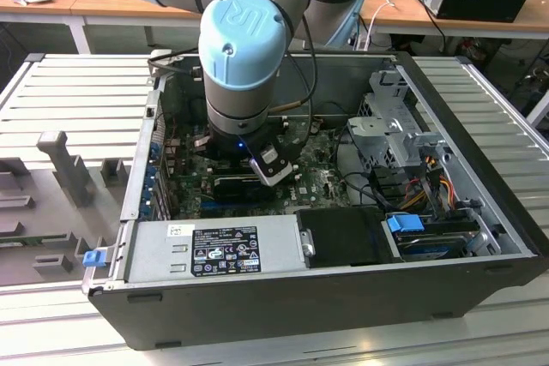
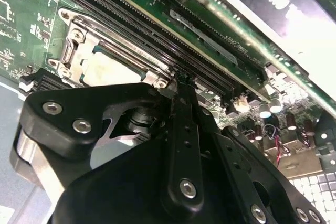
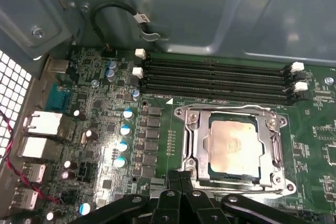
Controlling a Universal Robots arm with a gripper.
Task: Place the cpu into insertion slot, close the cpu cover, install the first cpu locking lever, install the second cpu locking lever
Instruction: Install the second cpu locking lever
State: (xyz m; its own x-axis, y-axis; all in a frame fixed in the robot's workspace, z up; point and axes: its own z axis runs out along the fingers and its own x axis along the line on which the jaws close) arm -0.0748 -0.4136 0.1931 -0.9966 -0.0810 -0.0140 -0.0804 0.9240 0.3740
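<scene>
The cpu (image 3: 234, 148) lies flat in the insertion slot (image 3: 208, 153), its pale metal top showing through the window of the cpu cover (image 3: 274, 140). That silver cover lies down over the socket. A thin metal lever (image 3: 190, 148) runs along one side of the cover; whether it is latched I cannot tell. My gripper (image 3: 180, 178) hovers at the socket's edge with its black fingers pressed together, holding nothing. The second wrist view shows the gripper (image 2: 181, 81) just beside the cover (image 2: 79, 45) and cpu (image 2: 107, 69). In the exterior view the arm (image 1: 244, 49) reaches down into the open computer case (image 1: 283, 297).
Long black memory slots (image 3: 215, 77) run beside the socket. Capacitors (image 3: 126, 129) and rear ports (image 3: 39, 124) crowd the board. The case wall (image 3: 210, 9) with a cable (image 3: 121, 11) rises behind. A power supply (image 1: 214, 250) and drive cage (image 1: 395, 117) flank the arm.
</scene>
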